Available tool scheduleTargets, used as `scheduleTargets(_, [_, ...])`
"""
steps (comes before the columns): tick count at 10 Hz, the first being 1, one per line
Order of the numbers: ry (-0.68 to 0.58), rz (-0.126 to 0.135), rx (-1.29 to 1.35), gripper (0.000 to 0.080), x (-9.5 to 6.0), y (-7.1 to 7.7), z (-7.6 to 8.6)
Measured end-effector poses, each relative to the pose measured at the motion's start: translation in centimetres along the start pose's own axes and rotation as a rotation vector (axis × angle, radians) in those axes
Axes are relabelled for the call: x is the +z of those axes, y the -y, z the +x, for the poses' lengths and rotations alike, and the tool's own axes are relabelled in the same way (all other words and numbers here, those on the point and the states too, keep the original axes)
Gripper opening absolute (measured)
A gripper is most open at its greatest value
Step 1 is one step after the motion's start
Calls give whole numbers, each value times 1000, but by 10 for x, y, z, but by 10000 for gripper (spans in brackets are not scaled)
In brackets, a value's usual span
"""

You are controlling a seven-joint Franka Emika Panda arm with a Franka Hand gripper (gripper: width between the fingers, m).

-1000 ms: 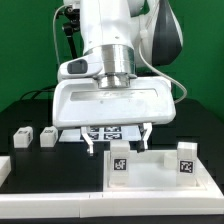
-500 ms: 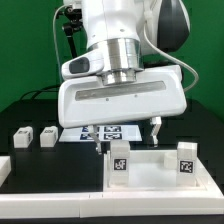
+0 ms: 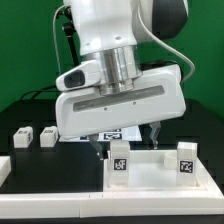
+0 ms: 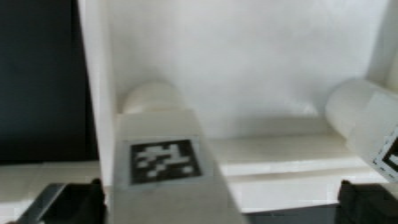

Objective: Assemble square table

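Gripper (image 3: 127, 140) has rolled out of level over the last second, and its body is now slanted. Jaws wide, holding nothing (wrist view: both fingers (image 4: 64, 205) clear of the part). Tagged leg (image 3: 120, 158) stands upright between the fingers on the square table top (image 3: 150, 180). Second upright leg (image 3: 185, 160) stands outside the jaws. One loose leg (image 3: 22, 136) lies well apart on the other side.

The arm (image 3: 105, 25) hangs straight down from above, wrist (image 3: 120, 66) rolled so the gripper (image 3: 127, 140) sits tilted. Its fingers (image 4: 54, 205) are spread wide, not clamping anything.
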State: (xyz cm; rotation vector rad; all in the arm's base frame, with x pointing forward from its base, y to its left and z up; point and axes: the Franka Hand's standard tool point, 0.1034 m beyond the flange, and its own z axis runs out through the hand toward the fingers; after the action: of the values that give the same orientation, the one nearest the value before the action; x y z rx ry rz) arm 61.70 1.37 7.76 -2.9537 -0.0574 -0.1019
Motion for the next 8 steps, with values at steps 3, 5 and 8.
scheduleTargets(3, [-1,-1,14,648,2,-4,3])
scheduleTargets(5, [-1,1,44,524,2,-4,3])
scheduleTargets(8, [-9,-6,250,299,1,-10,3])
